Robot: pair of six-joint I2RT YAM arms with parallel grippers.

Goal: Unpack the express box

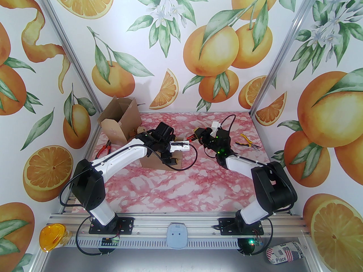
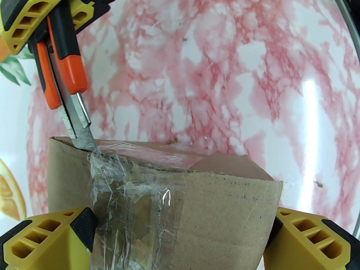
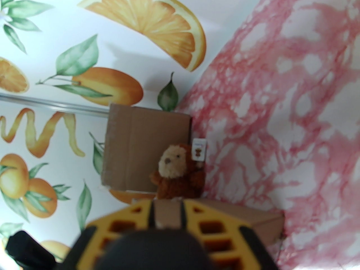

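The express box (image 2: pixel 225 207) is small, brown cardboard, with clear tape over its seam; it lies mid-table under my left arm (image 1: pixel 154 161). My left gripper (image 2: pixel 180 235) stands wide, its yellow fingers (image 2: pixel 47 238) spread over the box's near corners. My right gripper (image 1: pixel 199 133) is shut on an orange-and-black utility knife (image 2: pixel 67 66). The knife's blade tip rests on the crumpled tape at the box's far left edge. In the right wrist view, the box (image 3: pixel 244 221) lies beyond my right gripper (image 3: pixel 167 215).
An opened cardboard box (image 1: pixel 119 120) stands at the back left, with a brown plush monkey (image 3: pixel 177 173) leaning against it. Red-handled pliers (image 1: pixel 103 150) lie at the left table edge, yellow-handled pliers (image 1: pixel 246 142) at the right. Walls close three sides.
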